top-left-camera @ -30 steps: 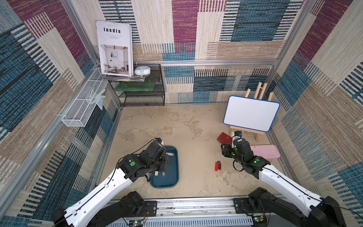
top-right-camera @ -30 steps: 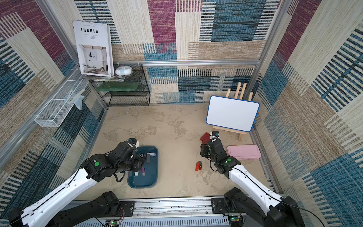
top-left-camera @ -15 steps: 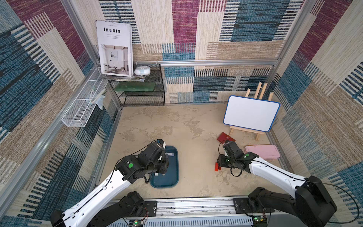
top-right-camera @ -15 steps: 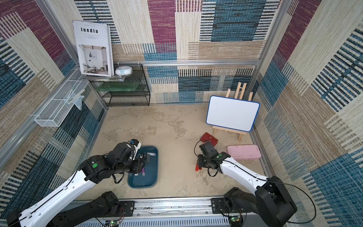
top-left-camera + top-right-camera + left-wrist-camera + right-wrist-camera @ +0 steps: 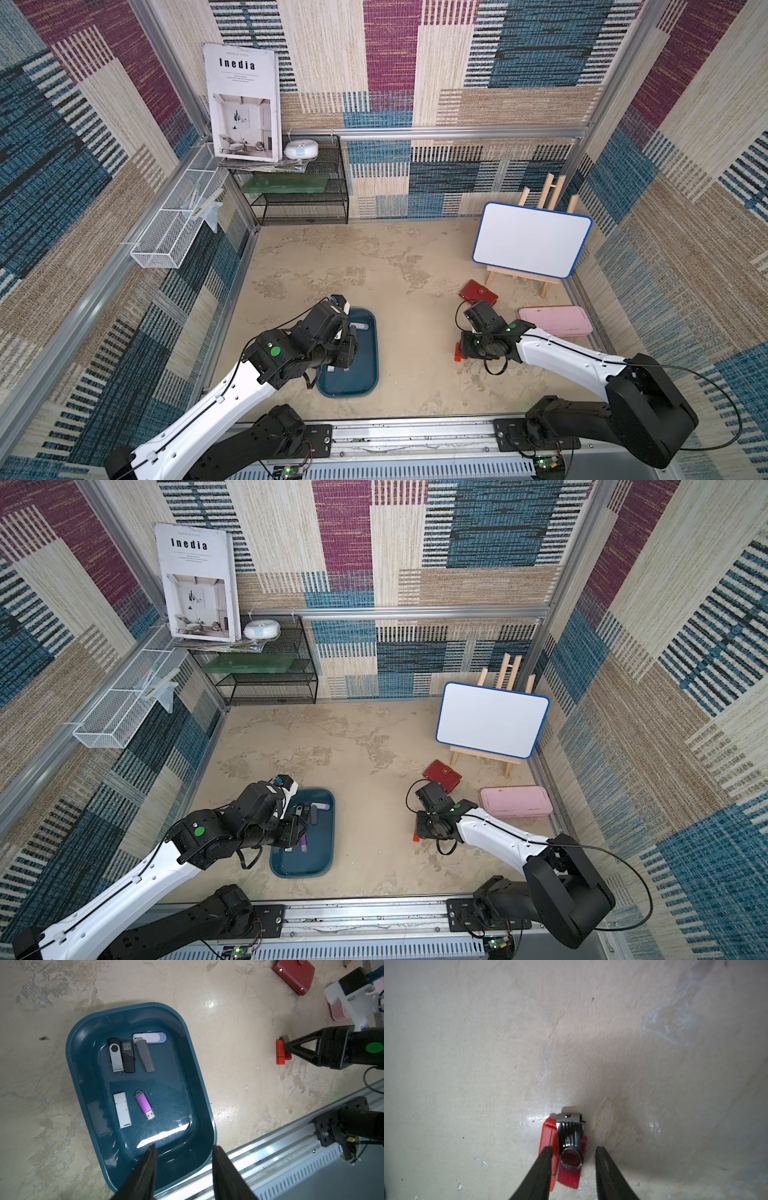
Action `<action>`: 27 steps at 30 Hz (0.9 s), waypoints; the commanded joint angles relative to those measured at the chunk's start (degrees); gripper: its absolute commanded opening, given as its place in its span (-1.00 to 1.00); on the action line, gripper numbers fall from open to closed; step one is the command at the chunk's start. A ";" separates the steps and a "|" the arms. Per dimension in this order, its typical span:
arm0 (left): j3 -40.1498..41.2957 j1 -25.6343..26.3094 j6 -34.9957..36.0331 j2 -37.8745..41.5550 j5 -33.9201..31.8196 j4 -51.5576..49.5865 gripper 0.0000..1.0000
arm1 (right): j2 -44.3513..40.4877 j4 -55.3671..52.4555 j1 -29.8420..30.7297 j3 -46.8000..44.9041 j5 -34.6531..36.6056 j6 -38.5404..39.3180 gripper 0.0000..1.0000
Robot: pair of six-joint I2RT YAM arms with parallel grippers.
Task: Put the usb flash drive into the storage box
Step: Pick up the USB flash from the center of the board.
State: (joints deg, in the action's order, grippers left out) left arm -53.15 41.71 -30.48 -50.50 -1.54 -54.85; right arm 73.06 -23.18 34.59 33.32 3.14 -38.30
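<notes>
Usb flash drive (image 5: 570, 1142) lies between the parted right jaws.

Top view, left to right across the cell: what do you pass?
white wire basket → storage box → red usb flash drive → pink case. Items whose spans overlap these are left out.

off to the side
you've a red wallet (image 5: 478, 292) near the pink case (image 5: 555, 321), a whiteboard (image 5: 532, 240) on its easel behind.
</notes>
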 commanded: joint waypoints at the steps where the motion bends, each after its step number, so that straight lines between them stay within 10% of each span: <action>1: -0.05 -0.08 0.44 -0.03 0.13 0.45 -0.04 | 0.22 -0.45 0.11 0.12 1.35 -0.44 -0.24; 27: 0.23 -0.06 0.20 -0.56 -0.49 0.42 -0.03 | 1.51 -3.80 0.25 0.06 4.02 -0.22 -0.36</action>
State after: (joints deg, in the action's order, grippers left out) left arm -52.88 41.71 -30.50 -51.00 -1.74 -54.85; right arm 74.17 -26.20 34.79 33.45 6.63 -38.48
